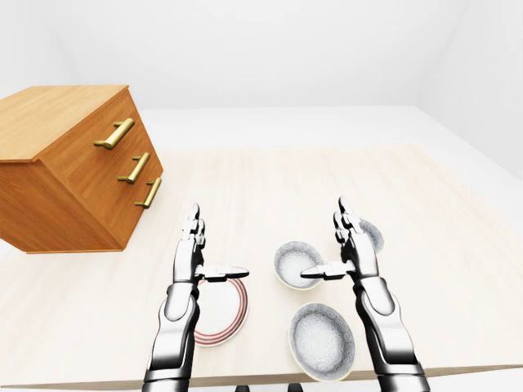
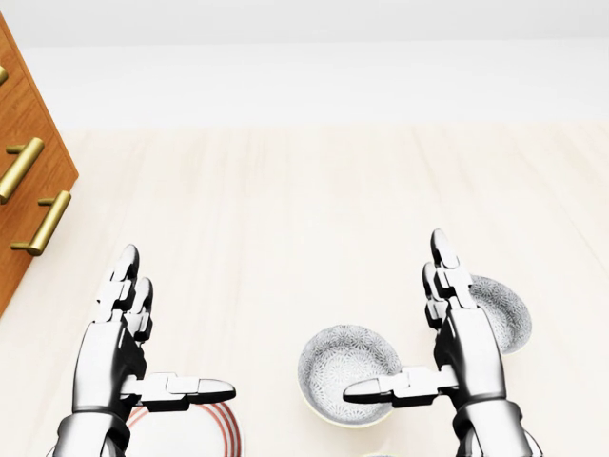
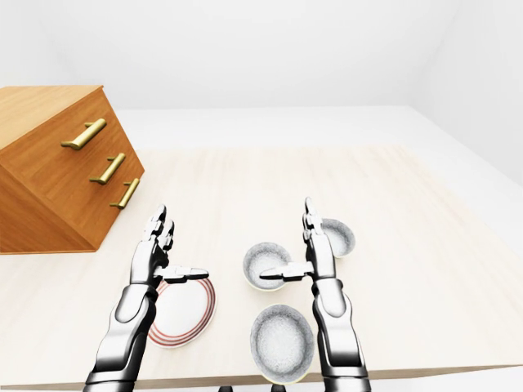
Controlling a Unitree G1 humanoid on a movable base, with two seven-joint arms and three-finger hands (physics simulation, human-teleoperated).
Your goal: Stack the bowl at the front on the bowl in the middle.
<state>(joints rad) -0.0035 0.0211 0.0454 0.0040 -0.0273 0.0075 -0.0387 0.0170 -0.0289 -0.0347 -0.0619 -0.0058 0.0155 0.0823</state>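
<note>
At the far left of the left-eye view we are looking at a wooden drawer chest with brass handles, tilted on the pale table, well apart from the dishes. Just right of it we are holding our left hand above a red-ringed plate, fingers straight and thumb splayed sideways, gripping nothing; we judge it is only waiting, since the plate is no part of the job. The plate is lying bare.

Moving right, three speckled grey bowls are running in a diagonal line. The front bowl, the one we are meant to lift, is sitting near the table's bottom edge, empty. The middle bowl, its target, is standing just above it, also empty. Our right hand is hovering between the middle bowl and the far bowl, fingers stretched open, thumb reaching over the middle bowl's rim, grasping nothing. It looks poised to move toward the far bowl.
</note>
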